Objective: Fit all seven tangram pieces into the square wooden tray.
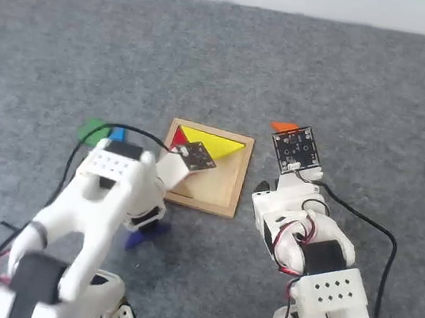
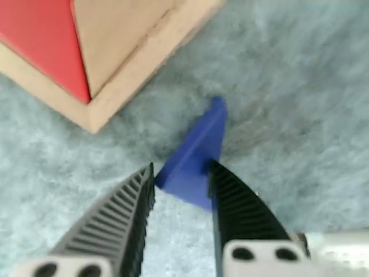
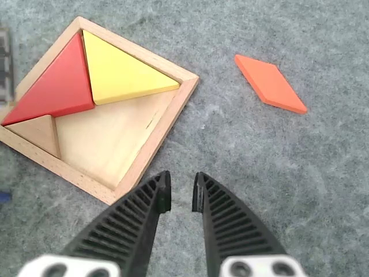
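The square wooden tray (image 3: 151, 167) holds a red triangle (image 3: 55, 86), a yellow triangle (image 3: 121, 72) and a small plain-wood triangle (image 3: 37, 133). My left gripper (image 2: 180, 172) sits just off the tray's near-left corner (image 2: 95, 112), closing on a blue triangle (image 2: 193, 147) that stands tilted on the carpet. The blue triangle (image 1: 141, 236) peeks out under the left arm. My right gripper (image 3: 181, 180) hangs over the carpet beside the tray's right edge, its fingers nearly together and holding nothing. An orange parallelogram (image 3: 270, 83) lies beyond it.
A green piece (image 1: 91, 130) and a light blue piece (image 1: 117, 133) lie on the grey carpet left of the tray (image 1: 206, 204). The orange parallelogram (image 1: 284, 126) lies to the tray's far right. Open carpet stretches behind the tray.
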Controlling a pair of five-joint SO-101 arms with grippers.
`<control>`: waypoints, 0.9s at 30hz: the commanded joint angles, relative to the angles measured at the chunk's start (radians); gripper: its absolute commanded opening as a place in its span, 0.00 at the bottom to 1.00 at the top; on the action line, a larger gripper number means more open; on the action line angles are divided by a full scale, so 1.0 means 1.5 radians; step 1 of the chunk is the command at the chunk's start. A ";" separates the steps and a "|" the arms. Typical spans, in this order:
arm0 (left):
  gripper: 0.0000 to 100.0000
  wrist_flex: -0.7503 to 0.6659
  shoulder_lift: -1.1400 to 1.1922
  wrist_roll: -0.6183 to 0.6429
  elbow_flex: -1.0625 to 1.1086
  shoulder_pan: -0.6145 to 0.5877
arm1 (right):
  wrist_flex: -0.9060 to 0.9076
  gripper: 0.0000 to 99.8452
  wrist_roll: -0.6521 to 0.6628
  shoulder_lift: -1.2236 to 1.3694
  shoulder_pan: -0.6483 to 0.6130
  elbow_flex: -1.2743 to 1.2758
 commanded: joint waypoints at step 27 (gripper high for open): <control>0.25 -0.061 -0.116 -0.027 0.064 -0.059 | -0.011 0.09 -0.004 0.001 0.012 -0.025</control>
